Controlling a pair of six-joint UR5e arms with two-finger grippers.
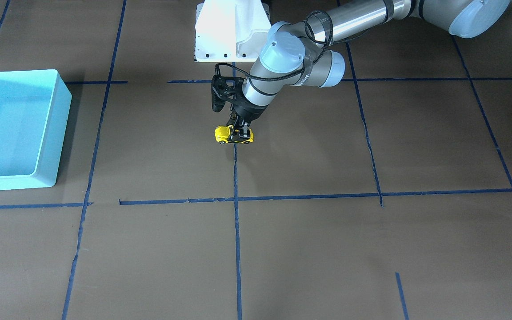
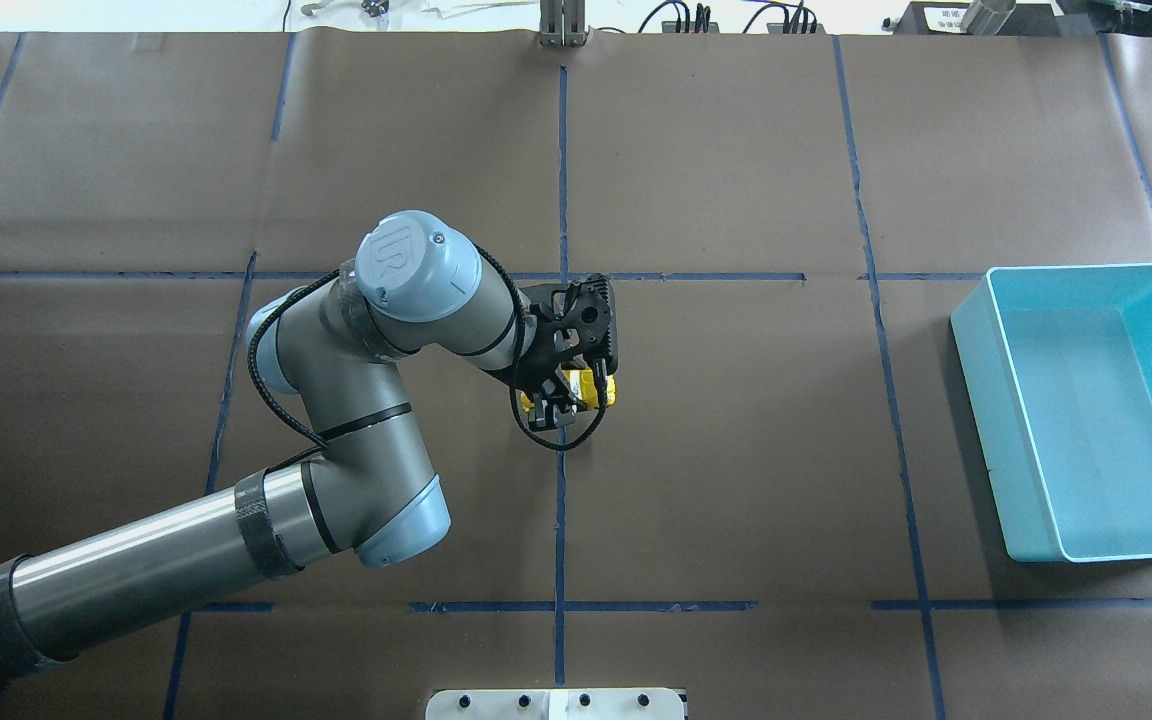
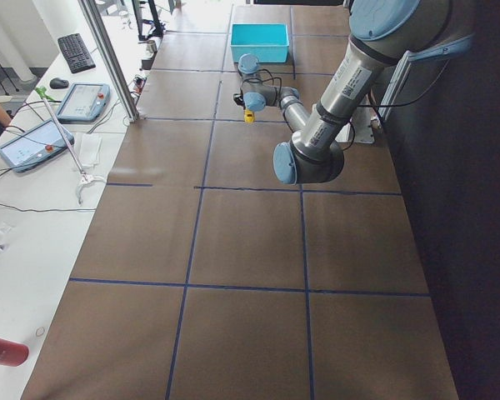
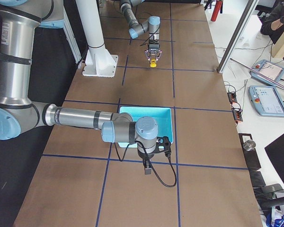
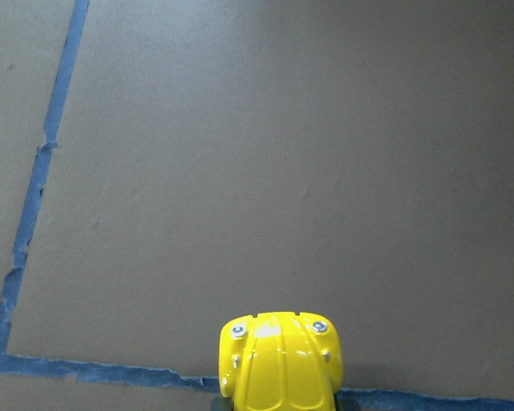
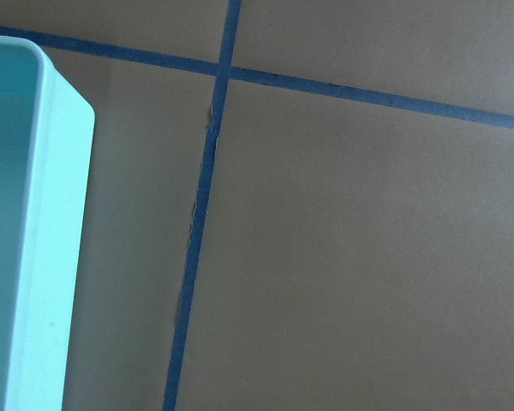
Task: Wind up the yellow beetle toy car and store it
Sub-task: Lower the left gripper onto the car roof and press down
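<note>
The yellow beetle toy car (image 1: 224, 134) is held up above the table's middle, over a blue tape line. My left gripper (image 1: 242, 132) reaches down over it, with a finger on each side of its body, shut on it. In the overhead view the car (image 2: 604, 391) shows partly under the left gripper (image 2: 566, 397). The left wrist view shows only the car's yellow hood (image 5: 281, 364) at the bottom edge. Its wheels are off the table. My right gripper (image 4: 147, 169) shows only in the exterior right view, beside the bin; I cannot tell whether it is open or shut.
An empty turquoise bin (image 2: 986, 420) stands at the table's right end; its rim also shows in the front view (image 1: 54, 133) and the right wrist view (image 6: 51, 214). The white robot base (image 1: 229, 31) is at the near edge. Blue tape lines cross the brown table cover.
</note>
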